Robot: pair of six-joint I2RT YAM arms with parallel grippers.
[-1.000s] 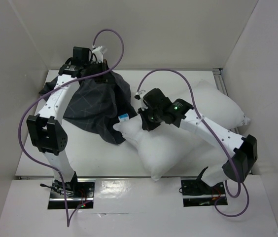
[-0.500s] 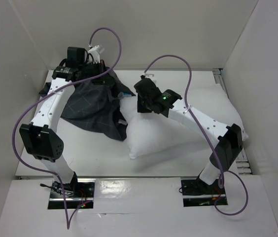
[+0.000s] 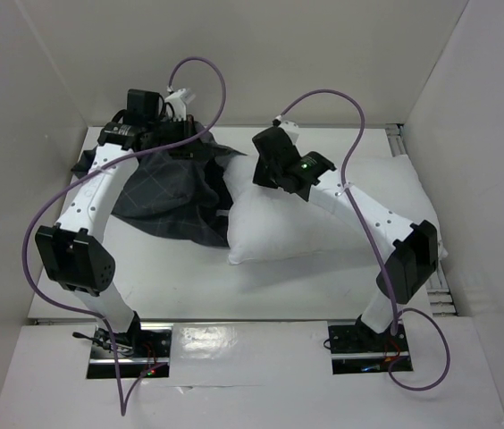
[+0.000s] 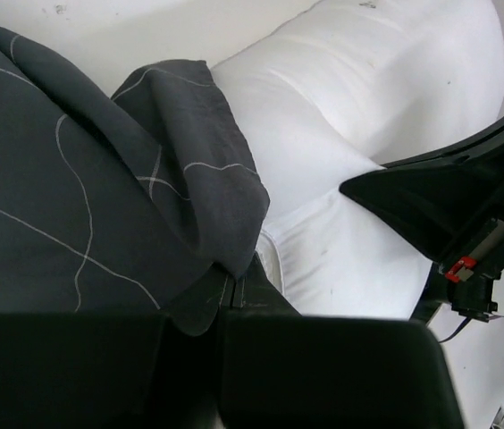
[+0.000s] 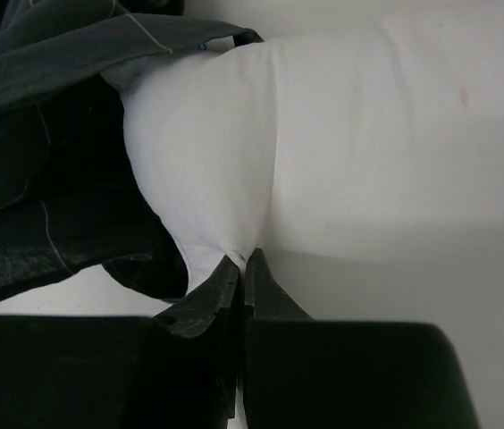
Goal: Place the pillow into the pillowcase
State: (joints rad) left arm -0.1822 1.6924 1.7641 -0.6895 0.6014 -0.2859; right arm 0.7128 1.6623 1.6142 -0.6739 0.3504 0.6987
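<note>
Right wrist: my right gripper (image 5: 243, 261) pinches a plump white fabric pillow (image 5: 368, 152). Beside that pillow, my left gripper (image 4: 219, 313) clamps the charcoal grid-lined fabric pillowcase (image 4: 73, 206).

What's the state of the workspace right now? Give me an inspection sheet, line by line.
Surface: white table top, visible in front of the fabrics.
Job's things: plump white rectangular fabric pillow on the right, its left end held up off the table. Crumpled dark charcoal-grey fabric pillowcase with a thin light grid lies on the left, one fold draped over the pillow's left end.
Clutter: nothing seen.
Hands: left hand shut on the pillowcase edge. Right hand shut, pinching the pillow fabric.
Cables: purple cables, one looping above each arm.
Surroundings: white walls on three sides; metal rail at the far right corner.
</note>
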